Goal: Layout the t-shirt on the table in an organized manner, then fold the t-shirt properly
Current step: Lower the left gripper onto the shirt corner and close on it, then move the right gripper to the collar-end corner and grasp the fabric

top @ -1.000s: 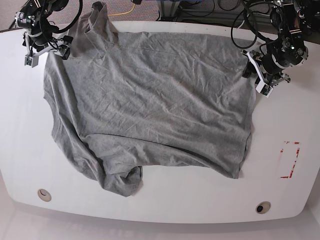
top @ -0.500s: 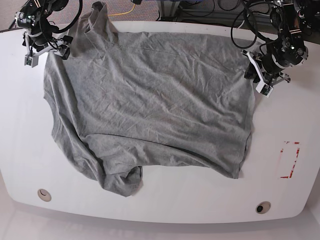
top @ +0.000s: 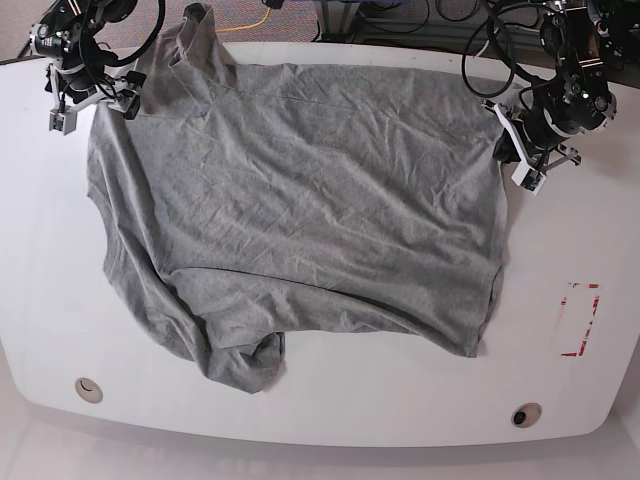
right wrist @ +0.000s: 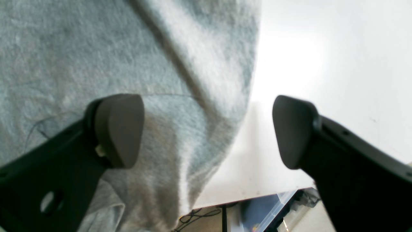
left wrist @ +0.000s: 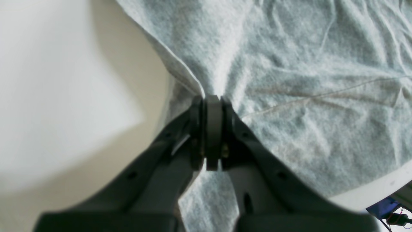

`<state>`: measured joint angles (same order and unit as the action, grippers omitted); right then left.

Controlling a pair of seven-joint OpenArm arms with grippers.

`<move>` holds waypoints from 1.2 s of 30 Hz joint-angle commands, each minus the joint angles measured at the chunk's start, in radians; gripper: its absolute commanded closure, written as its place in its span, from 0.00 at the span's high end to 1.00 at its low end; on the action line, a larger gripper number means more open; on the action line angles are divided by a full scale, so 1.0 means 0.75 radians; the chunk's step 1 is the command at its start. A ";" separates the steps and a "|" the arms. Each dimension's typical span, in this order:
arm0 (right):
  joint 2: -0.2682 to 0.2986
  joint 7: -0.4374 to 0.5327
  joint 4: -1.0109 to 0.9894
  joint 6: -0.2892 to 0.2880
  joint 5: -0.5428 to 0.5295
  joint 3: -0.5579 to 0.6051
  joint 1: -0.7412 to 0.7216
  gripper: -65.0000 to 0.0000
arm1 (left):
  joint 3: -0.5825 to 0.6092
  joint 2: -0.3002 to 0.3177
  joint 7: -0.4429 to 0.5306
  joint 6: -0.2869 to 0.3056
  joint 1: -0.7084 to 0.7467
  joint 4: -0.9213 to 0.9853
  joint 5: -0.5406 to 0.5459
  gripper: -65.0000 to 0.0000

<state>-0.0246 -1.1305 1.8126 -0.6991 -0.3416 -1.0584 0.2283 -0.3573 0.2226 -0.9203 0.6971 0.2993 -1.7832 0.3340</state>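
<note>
The grey t-shirt (top: 300,210) lies spread and wrinkled across the white table (top: 580,220), with a bunched fold at its near left (top: 245,365). One end reaches past the far edge (top: 195,25). At the shirt's right edge my left gripper (top: 508,150) is shut on the fabric. The left wrist view shows the left gripper (left wrist: 212,101) pinching a raised ridge of t-shirt (left wrist: 289,80). My right gripper (top: 95,110) stands open at the shirt's far left corner. In the right wrist view the right gripper (right wrist: 206,129) straddles the t-shirt's (right wrist: 96,48) edge, one finger over cloth, one over bare table (right wrist: 338,48).
A red rectangular outline (top: 580,320) marks the table at the right. Two round holes (top: 88,390) (top: 525,414) sit near the front edge. Cables and a yellow cord (top: 255,20) lie beyond the far edge.
My left gripper has closed its jaws onto the shirt's right edge. The right gripper and the rest of the shirt have not moved.
</note>
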 commanded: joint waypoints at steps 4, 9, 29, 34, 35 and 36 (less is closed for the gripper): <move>0.028 0.015 0.066 0.001 -0.018 -0.006 -0.003 0.92 | -0.003 0.015 0.021 0.001 -0.013 -0.101 0.018 0.00; 0.044 0.015 0.142 0.001 -0.020 -0.006 -0.005 0.92 | 0.003 0.011 0.021 0.001 -0.040 -0.142 0.018 0.00; 0.202 -0.046 -0.018 0.001 -0.006 -0.141 -0.197 0.93 | 0.029 0.009 0.021 0.001 -0.048 -0.201 0.022 0.00; 0.257 -0.081 -0.147 0.001 -0.016 -0.161 -0.203 0.93 | 0.023 0.013 0.021 0.001 -0.048 -0.201 0.022 0.00; 0.261 -0.091 -0.165 0.001 -0.018 -0.177 -0.203 0.93 | 0.023 0.013 0.021 0.001 -0.046 -0.201 0.022 0.00; 0.265 -0.106 -0.169 0.001 -0.020 -0.196 -0.203 0.93 | 0.023 0.013 0.021 0.001 -0.046 -0.201 0.022 0.00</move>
<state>0.1539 -1.2068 1.6798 -0.6964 -0.3416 -1.1835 0.0795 -0.3332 0.2203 -0.9241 0.6971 0.2687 -1.9133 0.3378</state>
